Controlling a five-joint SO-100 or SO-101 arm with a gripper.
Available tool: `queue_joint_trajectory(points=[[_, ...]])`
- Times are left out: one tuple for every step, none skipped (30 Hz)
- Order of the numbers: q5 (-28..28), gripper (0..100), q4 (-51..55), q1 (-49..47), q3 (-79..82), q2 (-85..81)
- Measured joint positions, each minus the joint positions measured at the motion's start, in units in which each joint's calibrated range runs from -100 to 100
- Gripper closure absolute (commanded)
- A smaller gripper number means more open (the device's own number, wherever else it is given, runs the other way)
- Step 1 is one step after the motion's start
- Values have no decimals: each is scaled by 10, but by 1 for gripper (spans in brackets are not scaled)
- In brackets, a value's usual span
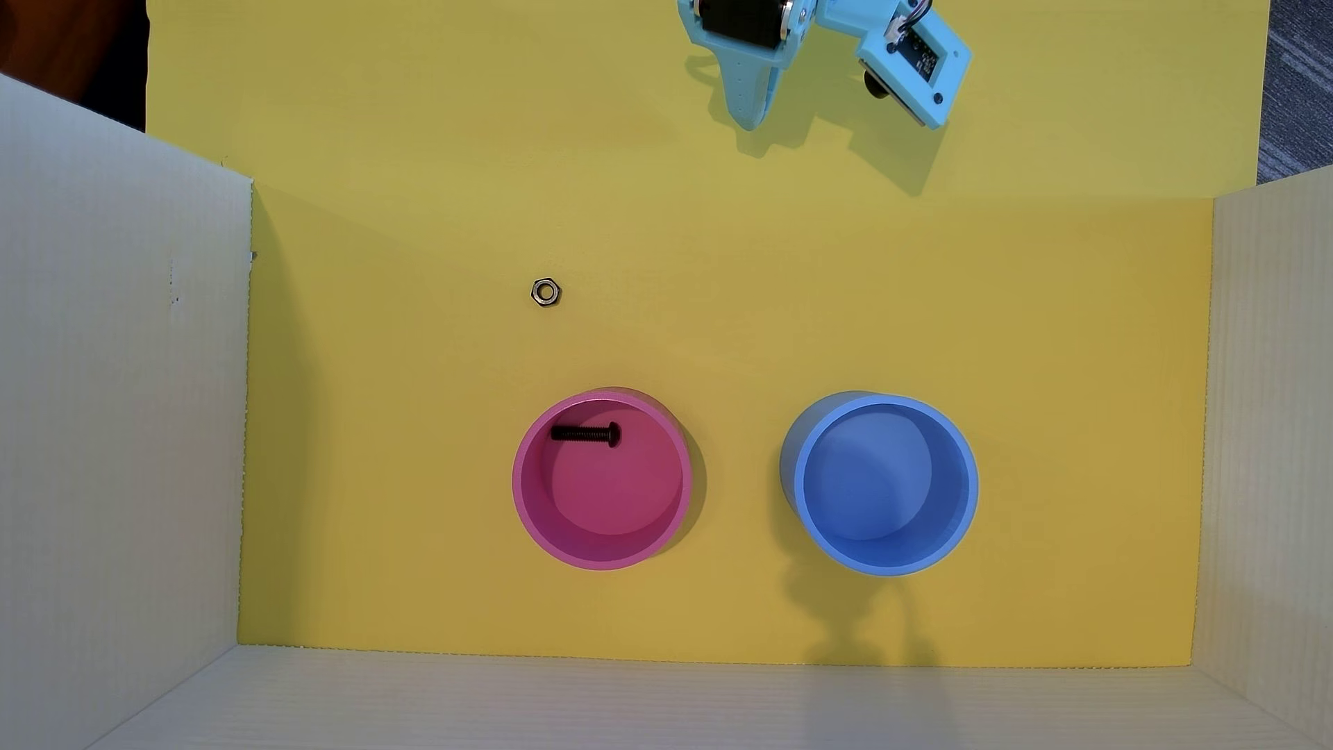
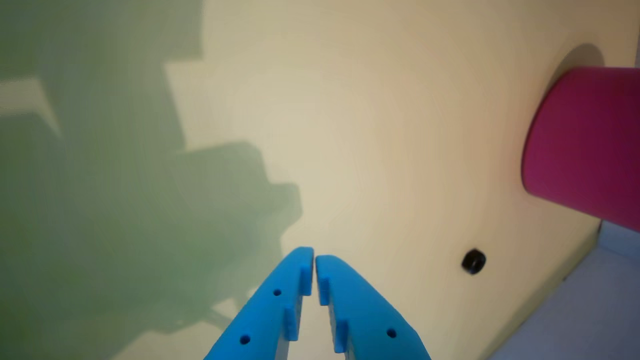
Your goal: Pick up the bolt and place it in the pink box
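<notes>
My fingers [image 2: 314,259] are pressed together at the tips with nothing between them, poised above the bare yellow worktop [image 1: 793,303]. The bolt [image 1: 586,434] lies flat on the floor of the pink box [image 1: 525,497], near its upper wall in the overhead view (head pointing right). The hex nut [image 1: 546,292] sits alone above that box, and the blue container [image 1: 966,490] stands to its right.

This looks like a makeshift robot test pen rather than a home room: a yellow sheet [image 1: 865,288] covers the table, walled left, right and near by white corrugated board [image 1: 115,404], with grey office-type carpet [image 1: 1298,79] at the far right.
</notes>
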Motion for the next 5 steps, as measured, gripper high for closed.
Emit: queue_joint_trajectory(points=[[0,99,0,0,0,0],[0,99,0,0,0,0],[0,99,0,0,0,0],[0,99,0,0,0,0],[0,99,0,0,0,0]])
